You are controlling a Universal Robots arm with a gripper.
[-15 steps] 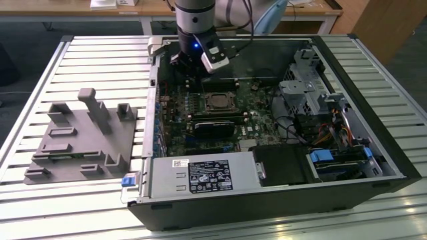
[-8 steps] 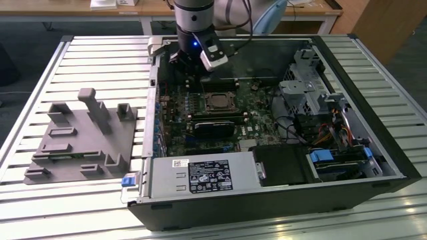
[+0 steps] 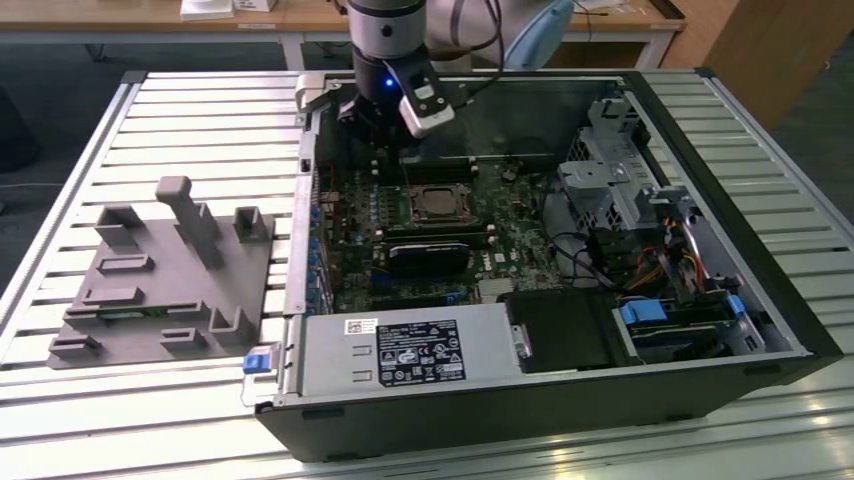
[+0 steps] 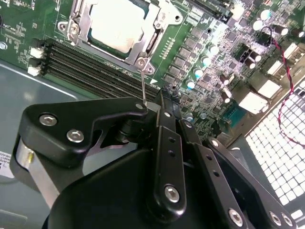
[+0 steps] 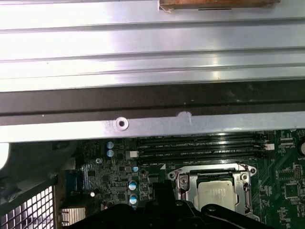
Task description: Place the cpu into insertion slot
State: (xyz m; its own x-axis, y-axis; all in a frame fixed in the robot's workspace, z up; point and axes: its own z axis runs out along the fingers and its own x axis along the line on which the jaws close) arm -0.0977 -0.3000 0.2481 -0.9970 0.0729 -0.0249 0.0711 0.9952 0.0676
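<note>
One open computer case [image 3: 747, 300] lies on the slatted table [image 3: 80, 150], holding one green motherboard [image 3: 514, 215]. On the board sits one insertion slot [image 3: 437, 203] with one cpu [image 3: 435, 205] in it. The first wrist view shows four long black connector strips [image 5: 200, 147] beside that slot. One labelled power supply box [image 3: 400, 350] sits at the case's near edge. One grey fixture block [image 3: 167, 285] stands on the exterior view's left. One robot arm [image 3: 387, 30] reaches in, carrying one gripper [image 4: 164, 107].

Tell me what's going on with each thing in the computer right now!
cpu: sitting flat in its socket.
insertion slot: filled, metal bracket around the chip.
computer case: lying down, side open.
memory strips: lying beside the slot.
claw: hovering over the board; fingers closed, holding nothing.
</note>
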